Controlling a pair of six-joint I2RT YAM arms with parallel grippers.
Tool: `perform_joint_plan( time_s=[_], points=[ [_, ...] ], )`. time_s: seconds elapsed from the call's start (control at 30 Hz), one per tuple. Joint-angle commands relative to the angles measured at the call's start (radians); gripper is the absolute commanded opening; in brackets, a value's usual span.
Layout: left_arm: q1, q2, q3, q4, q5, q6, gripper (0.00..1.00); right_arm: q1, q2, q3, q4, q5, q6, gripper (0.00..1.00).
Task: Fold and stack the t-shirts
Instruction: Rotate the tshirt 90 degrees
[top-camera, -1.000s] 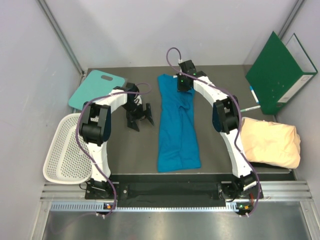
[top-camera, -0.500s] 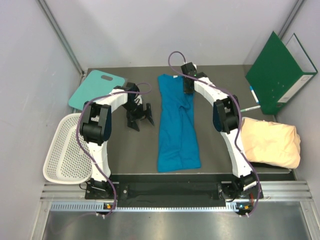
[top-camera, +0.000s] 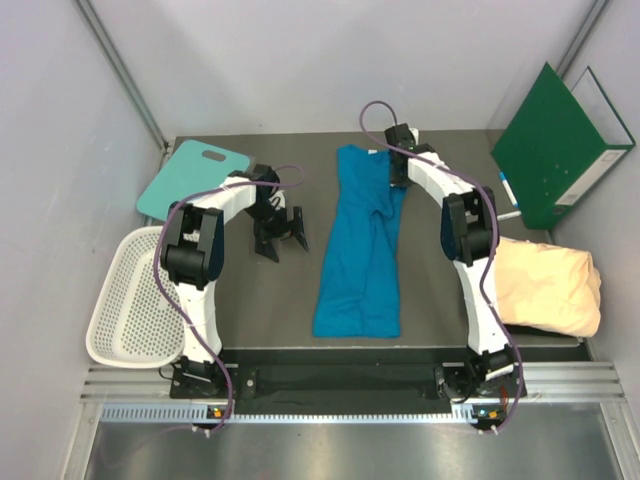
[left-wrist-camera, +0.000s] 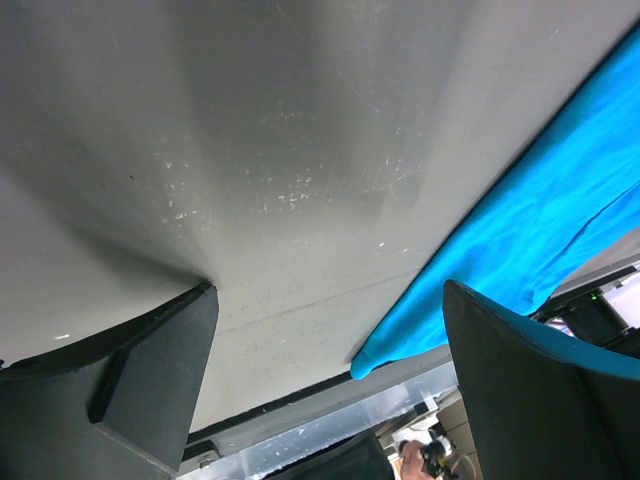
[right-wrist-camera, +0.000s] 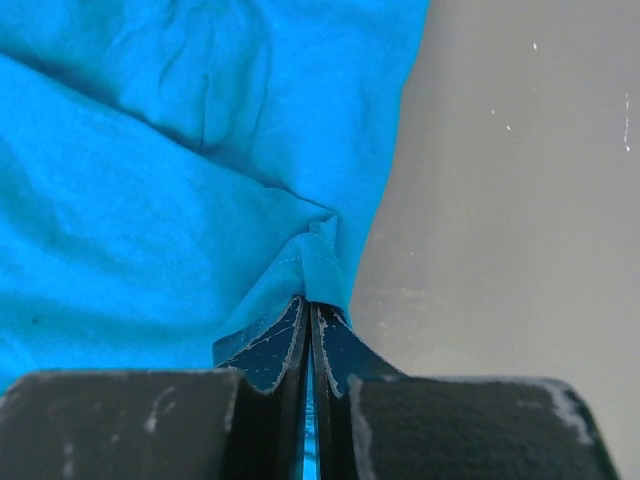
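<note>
Since the earlier frame, the right end effector (top-camera: 399, 168) has shifted toward the far right corner. It has drawn the far end of the bright medium-blue cloth t-shirt (top-camera: 358, 255) with it, so the garment now lies slanted on the dark grey matte counter (top-camera: 270, 300).

Its jaws are pressed together, pinching a fold of the shirt's edge. The left end effector (top-camera: 280, 235) stands spread over bare counter, just left of the shirt, gripping nothing.

The pale cream-yellow folded t-shirt bundle (top-camera: 545, 285) rests at the right edge. Pale grey walls (top-camera: 300, 60) enclose the counter on three sides.

- Flat teal board with a handle hole (top-camera: 190, 178): far left.
- White mesh basket (top-camera: 130, 300): near left.
- Green binder (top-camera: 555, 145): leaning, far right.
</note>
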Motion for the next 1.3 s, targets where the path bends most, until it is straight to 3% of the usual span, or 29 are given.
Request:
perform_joint_plan(
  time_s=[0.0, 0.13, 0.27, 0.57, 0.77, 0.97, 1.27],
  points=[
    [-0.003, 0.029, 0.024, 0.022, -0.026, 0.036, 0.99, -0.008, -0.147, -0.069, 0.057, -0.058, -0.017, 0.0],
    [-0.003, 0.032, 0.024, 0.024, -0.028, 0.033, 0.99, 0.0, -0.238, -0.155, 0.139, -0.12, -0.001, 0.0],
    [-0.003, 0.04, 0.027, 0.03, -0.022, 0.022, 0.99, 0.003, -0.233, -0.109, 0.129, -0.157, 0.003, 0.0],
    [-0.003, 0.052, 0.03, 0.038, -0.014, 0.002, 0.99, 0.028, -0.049, 0.11, 0.048, -0.243, -0.011, 0.0],
    [-0.003, 0.054, 0.03, 0.038, -0.019, 0.001, 0.99, 0.032, 0.026, 0.155, 0.005, -0.269, 0.003, 0.0],
    [-0.003, 0.069, 0.042, 0.032, -0.016, 0.007, 0.99, 0.032, 0.04, 0.138, -0.036, -0.241, 0.006, 0.0],
    [-0.003, 0.077, 0.044, 0.029, -0.022, 0.021, 0.99, 0.005, -0.078, 0.009, -0.045, -0.146, 0.008, 0.0]
  ],
)
